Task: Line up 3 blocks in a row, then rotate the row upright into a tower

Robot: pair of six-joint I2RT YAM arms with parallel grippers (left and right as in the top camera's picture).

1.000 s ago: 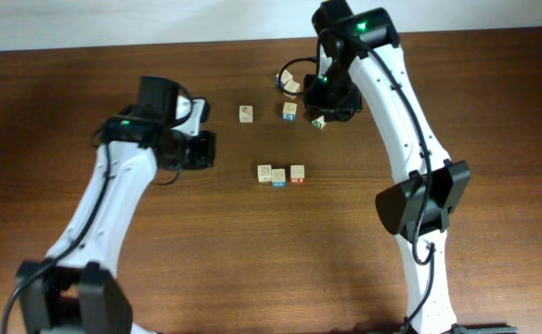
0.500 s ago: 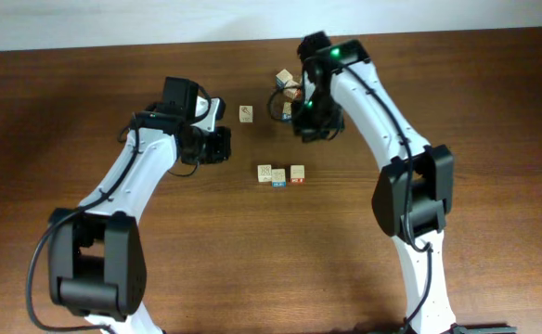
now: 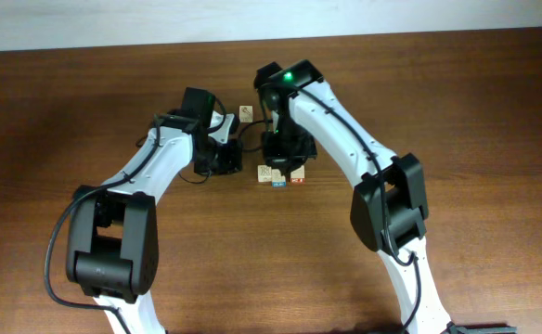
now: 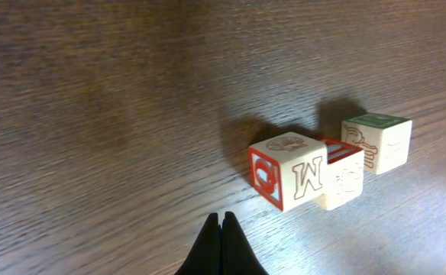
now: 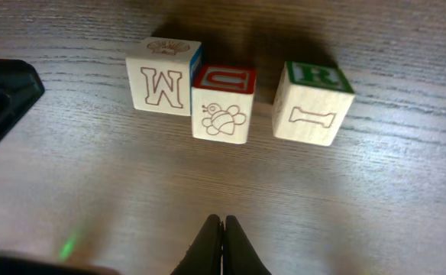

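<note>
Your right gripper (image 5: pixel 215 233) hangs pinched shut and empty, just short of the three blocks in a row. The M block (image 5: pixel 164 76) touches the bee block (image 5: pixel 223 105), and the R block (image 5: pixel 313 103) stands slightly apart. Off the M end, your left gripper (image 4: pixel 223 235) is closed too, holding nothing.

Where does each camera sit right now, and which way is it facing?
Overhead: fixed above the table, looking straight down; left arm and right arm both show, reaching to the row of three blocks.
Left wrist: low on the left arm, looking along the row from its M block end; the shut left fingers show at bottom.
Right wrist: above the row, facing its long side; the shut right fingers show at bottom.
Shared: both wrist views hold the M block.
</note>
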